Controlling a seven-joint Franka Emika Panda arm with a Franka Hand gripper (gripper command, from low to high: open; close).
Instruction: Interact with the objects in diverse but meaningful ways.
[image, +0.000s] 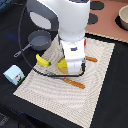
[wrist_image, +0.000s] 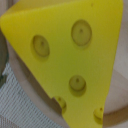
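The yellow cheese wedge (wrist_image: 65, 55) fills the wrist view and lies on the round tan plate (wrist_image: 118, 95). In the exterior view the cheese (image: 62, 64) shows just beside the arm's white hand. My gripper (image: 73, 70) is low over the plate, and its fingers are hidden by the hand, so I cannot tell if it is open or shut. The yellow banana (image: 42, 61) lies on the striped placemat (image: 95, 75). The grey frying pan (image: 39, 40) sits behind the banana. The white-blue carton (image: 14, 75) stands at the exterior view's left. A red object is partly hidden behind the arm.
An orange-handled utensil (image: 75, 83) lies on the mat in front of the plate, another (image: 91, 59) beside the arm. A toy stove board (image: 107, 22) and a bowl (image: 123, 17) are at the back on the exterior view's right.
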